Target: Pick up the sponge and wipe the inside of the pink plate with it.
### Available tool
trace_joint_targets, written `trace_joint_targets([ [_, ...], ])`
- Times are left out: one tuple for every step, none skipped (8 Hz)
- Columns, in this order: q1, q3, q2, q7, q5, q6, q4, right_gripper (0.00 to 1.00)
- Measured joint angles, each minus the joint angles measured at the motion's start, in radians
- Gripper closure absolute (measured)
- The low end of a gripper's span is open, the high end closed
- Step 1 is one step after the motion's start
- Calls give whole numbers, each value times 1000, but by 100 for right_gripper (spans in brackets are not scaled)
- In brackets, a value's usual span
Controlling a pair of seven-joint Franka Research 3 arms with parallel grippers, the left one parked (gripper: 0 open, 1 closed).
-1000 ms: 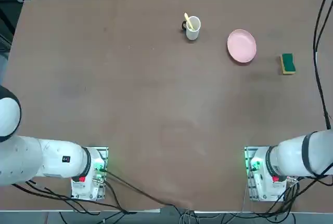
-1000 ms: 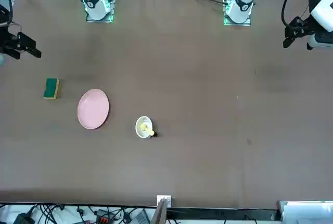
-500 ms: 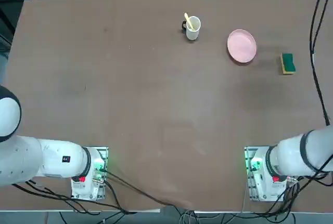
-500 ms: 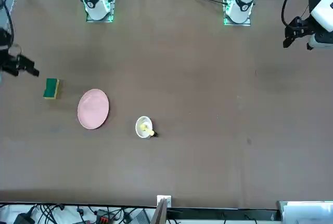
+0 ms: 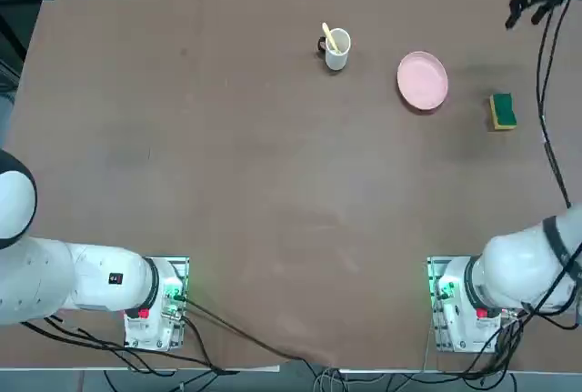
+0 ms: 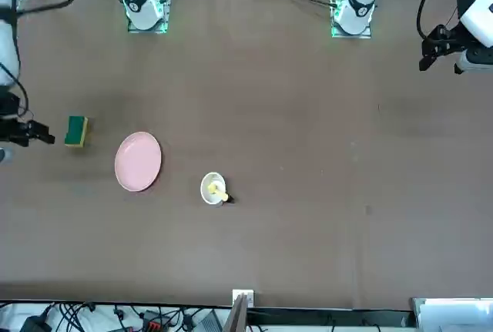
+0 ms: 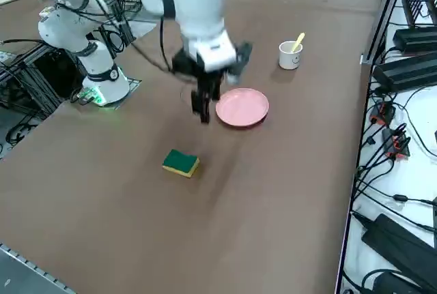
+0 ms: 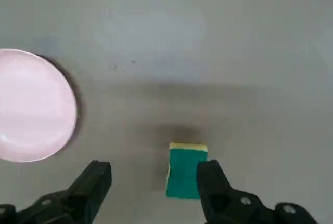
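In the top view, the sponge is lying right of the pink plate, whose inside is facing up, ready for wiping; the right gripper is hanging far right. In the right side view, black cables are lying beyond the brown worktop. In the right wrist view, the fingers are standing open, presumably for receiving the sponge.

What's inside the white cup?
A yellow utensil stands in the white cup, with its end poking out over the rim. The cup's wall hides its lower part in the side view, so I can't tell what else might be at the bottom.
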Motion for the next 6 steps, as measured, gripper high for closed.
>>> trace_joint_targets([
  [-15,0,5,0,0,82,-78,0],
  [-35,-1,6,0,0,167,-158,0],
  [-53,-1,8,-3,0,252,-236,0],
  [-65,-1,12,-5,-1,311,-302,0],
  [-71,-1,21,-6,-1,334,-339,0],
  [-77,-1,35,-7,-1,340,-354,0],
])
